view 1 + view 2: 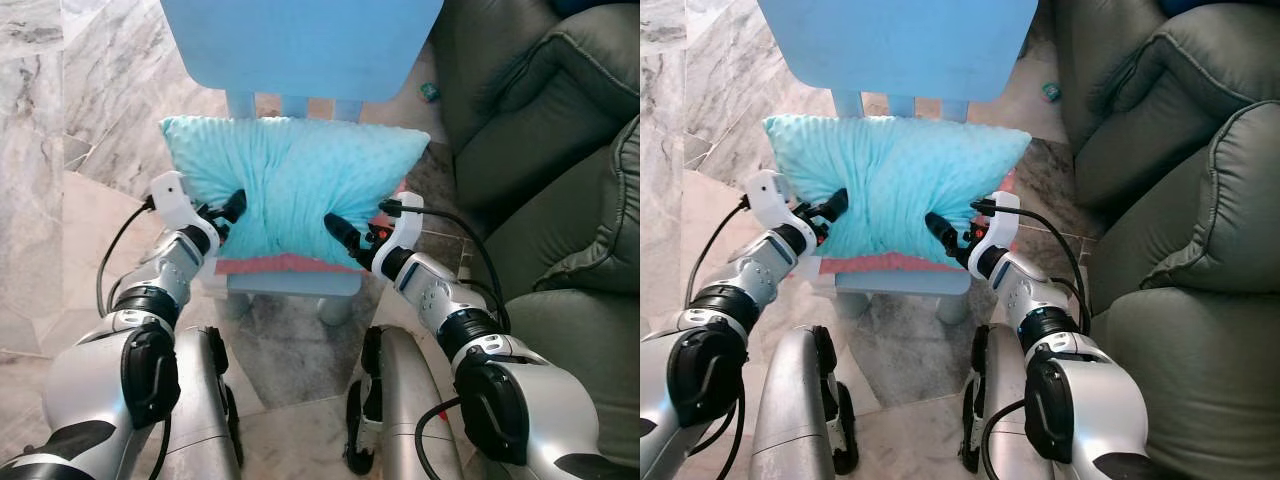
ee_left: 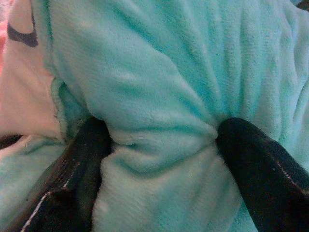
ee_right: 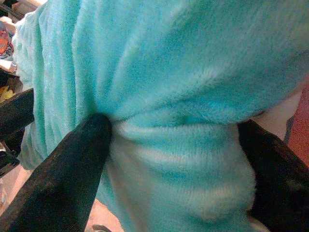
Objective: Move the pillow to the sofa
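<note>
The plush turquoise pillow point(image 1: 290, 185) lies on the pale blue plastic chair point(image 1: 300, 45), left of the grey-green sofa point(image 1: 540, 120). Left gripper point(image 1: 228, 208) and right gripper point(image 1: 340, 234) each pinch its soft, light, yielding near edge; deep bunched folds should hold best.

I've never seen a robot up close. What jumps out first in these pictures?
A fluffy turquoise pillow lies on a small blue chair, squeezed from both sides by the left gripper and right gripper, whose black jaws pinch folds of its fabric. A grey sofa stands just to the robot's right.
</note>
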Motion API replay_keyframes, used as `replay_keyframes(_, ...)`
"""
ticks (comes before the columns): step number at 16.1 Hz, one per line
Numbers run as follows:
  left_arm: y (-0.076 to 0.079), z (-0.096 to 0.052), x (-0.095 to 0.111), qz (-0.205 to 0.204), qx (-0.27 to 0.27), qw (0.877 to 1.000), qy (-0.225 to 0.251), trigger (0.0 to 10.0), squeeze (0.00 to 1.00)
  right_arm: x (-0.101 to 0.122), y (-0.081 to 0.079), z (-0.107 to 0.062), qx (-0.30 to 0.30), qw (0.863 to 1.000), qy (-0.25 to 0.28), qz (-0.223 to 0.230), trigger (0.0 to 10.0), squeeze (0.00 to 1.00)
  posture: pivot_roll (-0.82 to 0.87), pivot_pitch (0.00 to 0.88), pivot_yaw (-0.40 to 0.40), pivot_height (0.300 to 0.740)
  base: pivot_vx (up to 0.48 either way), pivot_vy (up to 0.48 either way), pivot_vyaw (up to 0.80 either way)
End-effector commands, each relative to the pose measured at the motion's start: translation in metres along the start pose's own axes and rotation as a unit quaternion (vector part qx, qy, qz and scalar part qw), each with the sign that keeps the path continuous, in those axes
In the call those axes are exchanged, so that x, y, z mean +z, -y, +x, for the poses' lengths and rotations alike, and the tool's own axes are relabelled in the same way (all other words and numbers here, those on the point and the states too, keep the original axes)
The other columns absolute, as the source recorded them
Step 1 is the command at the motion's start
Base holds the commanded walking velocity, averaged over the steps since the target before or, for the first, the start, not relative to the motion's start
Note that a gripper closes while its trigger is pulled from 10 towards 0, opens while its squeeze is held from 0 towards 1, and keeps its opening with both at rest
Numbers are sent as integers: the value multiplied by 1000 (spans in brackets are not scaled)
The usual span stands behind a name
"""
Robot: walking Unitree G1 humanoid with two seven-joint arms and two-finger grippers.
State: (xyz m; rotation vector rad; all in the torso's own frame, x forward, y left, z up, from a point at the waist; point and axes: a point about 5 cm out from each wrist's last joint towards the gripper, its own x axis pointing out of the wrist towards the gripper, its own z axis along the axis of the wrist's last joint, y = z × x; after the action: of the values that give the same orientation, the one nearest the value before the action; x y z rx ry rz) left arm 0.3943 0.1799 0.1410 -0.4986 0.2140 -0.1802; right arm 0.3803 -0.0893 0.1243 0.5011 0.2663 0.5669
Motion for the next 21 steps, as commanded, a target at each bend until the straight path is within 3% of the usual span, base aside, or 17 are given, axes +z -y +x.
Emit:
replay_keyframes(1, 1, -2, -22, 2, -5, 999, -43, 0, 0, -18, 3, -4, 1, 1000, -29, 9, 0, 0, -77, 425, -80, 555, 0, 0, 0)
replay_keyframes(6, -7, -5, -21, 8, 5, 999, -42, 0, 0, -21, 9, -7, -17, 999, -29, 2, 0, 0, -70, 425, -78, 555, 0, 0, 0)
replay_keyframes(21, -10, -6, -23, 23, 16, 999, -41, 0, 0, -24, 11, -9, -21, 999, -32, -8, 0, 0, -74, 415, -80, 555, 0, 0, 0)
